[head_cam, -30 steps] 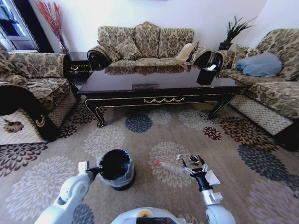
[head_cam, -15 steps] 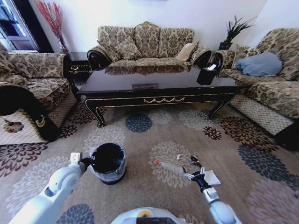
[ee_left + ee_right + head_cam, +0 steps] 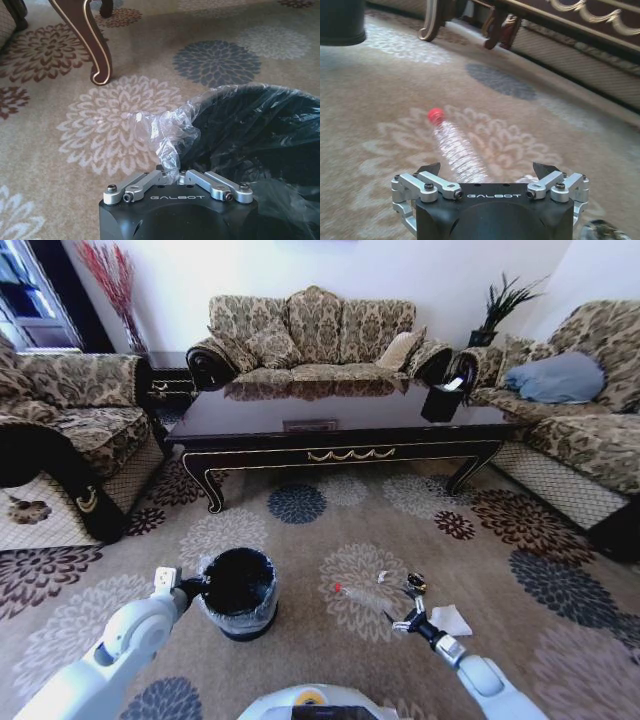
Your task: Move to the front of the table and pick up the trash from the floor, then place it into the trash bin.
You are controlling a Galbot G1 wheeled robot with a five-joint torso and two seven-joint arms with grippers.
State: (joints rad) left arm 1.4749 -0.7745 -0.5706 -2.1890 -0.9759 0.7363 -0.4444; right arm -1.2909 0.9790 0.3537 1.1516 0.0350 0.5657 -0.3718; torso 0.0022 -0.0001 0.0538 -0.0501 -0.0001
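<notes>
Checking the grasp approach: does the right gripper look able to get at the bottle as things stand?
Probably yes: the right gripper is open with the bottle lying between its fingers, nothing in between.

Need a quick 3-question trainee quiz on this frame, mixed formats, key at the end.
1. True or false: the left gripper is shut on the plastic bag liner at the rim of the trash bin.
2. Multiple choice: the right gripper is A) shut on the white paper scrap, B) open, with the clear bottle lying on the carpet between its fingers, C) open above the coffee table.
3. Fill in: the bottle's cap is coloured ____.

Key: 1 true; 2 B; 3 red.
</notes>
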